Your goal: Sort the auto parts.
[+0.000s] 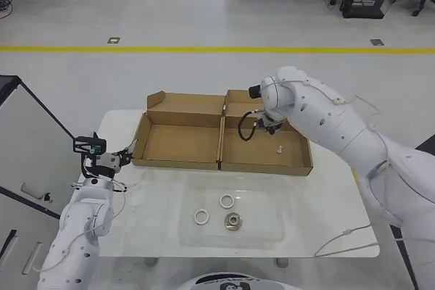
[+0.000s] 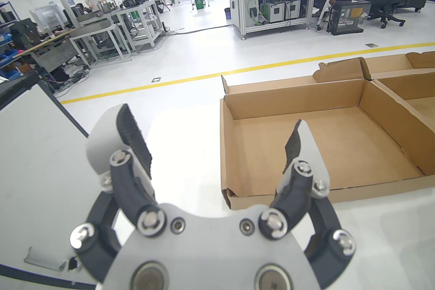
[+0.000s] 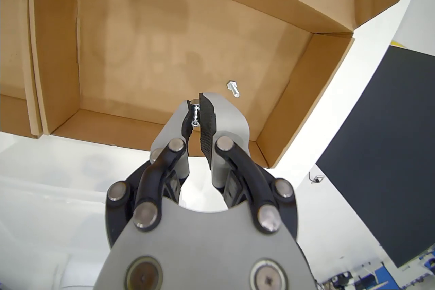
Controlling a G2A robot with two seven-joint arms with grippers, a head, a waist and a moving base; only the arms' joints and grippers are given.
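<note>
Nearest, two white rings (image 1: 201, 216) and a metal nut (image 1: 233, 220) sit in the clear tray (image 1: 264, 233) on the worktop (image 1: 333, 217); left claw (image 2: 210, 121) released beside the left cardboard box (image 1: 177, 163); farther back, right claw (image 3: 195, 107) grasping a bolt (image 3: 194, 116) above the right cardboard box (image 1: 264, 168), a loose bolt (image 3: 233, 89) lying inside

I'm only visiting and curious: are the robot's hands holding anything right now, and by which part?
The right hand pinches a small bolt by its threaded shaft. The left hand is open and empty.

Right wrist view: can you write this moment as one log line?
right end effector: shut on bolt above right box | right box: one loose bolt inside | left end effector: open, beside left box
</note>
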